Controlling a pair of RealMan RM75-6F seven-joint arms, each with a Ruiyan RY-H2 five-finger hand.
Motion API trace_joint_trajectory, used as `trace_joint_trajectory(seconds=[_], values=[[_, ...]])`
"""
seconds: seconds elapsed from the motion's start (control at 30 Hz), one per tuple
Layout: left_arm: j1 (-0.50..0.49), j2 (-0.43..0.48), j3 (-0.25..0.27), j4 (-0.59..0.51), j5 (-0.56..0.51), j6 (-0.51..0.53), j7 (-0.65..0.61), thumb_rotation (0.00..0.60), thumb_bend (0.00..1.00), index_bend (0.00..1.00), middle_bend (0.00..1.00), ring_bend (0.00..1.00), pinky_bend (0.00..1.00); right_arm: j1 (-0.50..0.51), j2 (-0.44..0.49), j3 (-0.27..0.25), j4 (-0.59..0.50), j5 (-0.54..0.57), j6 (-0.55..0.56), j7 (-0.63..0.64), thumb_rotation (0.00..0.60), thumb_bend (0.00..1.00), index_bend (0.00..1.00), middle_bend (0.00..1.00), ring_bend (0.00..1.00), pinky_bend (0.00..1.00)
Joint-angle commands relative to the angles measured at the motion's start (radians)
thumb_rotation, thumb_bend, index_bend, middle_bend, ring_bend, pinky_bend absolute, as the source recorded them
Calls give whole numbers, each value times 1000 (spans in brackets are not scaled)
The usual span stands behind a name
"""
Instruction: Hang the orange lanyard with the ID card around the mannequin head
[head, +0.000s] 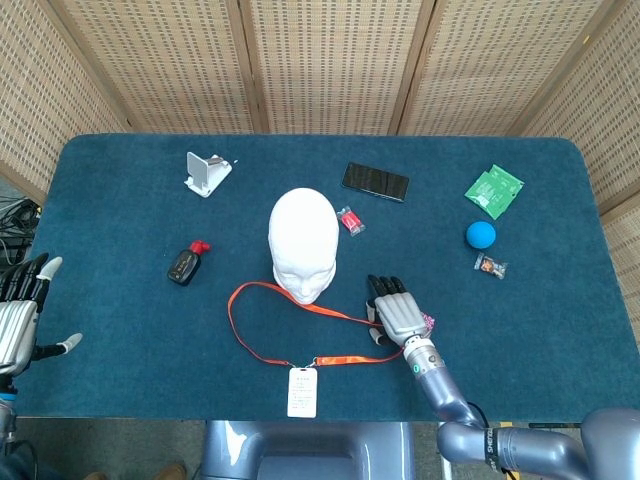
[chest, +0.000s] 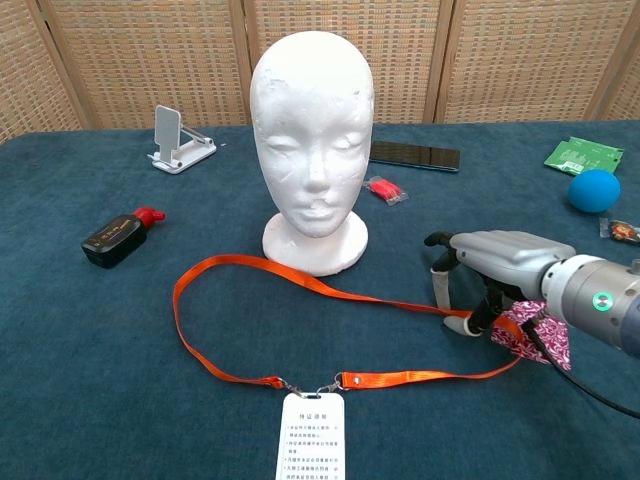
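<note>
Silver right robot hand (head: 398, 312) rests palm down, fingers spread and drooping, fingertips (chest: 441, 287) at the orange lanyard (chest: 300, 283) but gripping nothing. That strap lies looped flat on the bench (head: 560, 330), its ID card (head: 302, 391) near the front edge, the mannequin head (head: 304, 243) upright just behind. Left robot hand (head: 22, 312) waits off the bench's left end, fingers apart and empty. Blue felt covers the bench; woven cane panels (head: 330, 60) stand behind.

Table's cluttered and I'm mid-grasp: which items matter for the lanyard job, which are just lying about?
Job: orange lanyard, white ID card, white foam mannequin head, right hand.
Lying about: black phone, blue ball, white phone stand, green packet, patterned pouch.
</note>
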Motion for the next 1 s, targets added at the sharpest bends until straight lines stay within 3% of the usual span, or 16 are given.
trace_joint_trajectory(seconds=[0.03, 0.27, 0.67, 1.0], values=[[-1, 0, 1, 1, 1, 0, -1, 600, 0, 0, 0, 0, 0, 3, -4, 0, 6, 1, 3, -3, 600, 577, 569, 0, 0, 0], [-2, 2, 2, -1, 0, -1, -3, 600, 0, 0, 0, 0, 0, 7, -12, -3, 15, 10, 3, -8, 600, 593, 572, 0, 0, 0], [-9, -6, 2, 5, -1, -9, 3, 600, 0, 0, 0, 0, 0, 6, -14, -5, 17, -10, 14, 5, 600, 602, 720, 0, 0, 0], [-114, -74, -34, 54, -9, -124, 31, 600, 0, 0, 0, 0, 0, 7, 2, -3, 3, -11, 8, 16, 600, 660, 748, 0, 0, 0]])
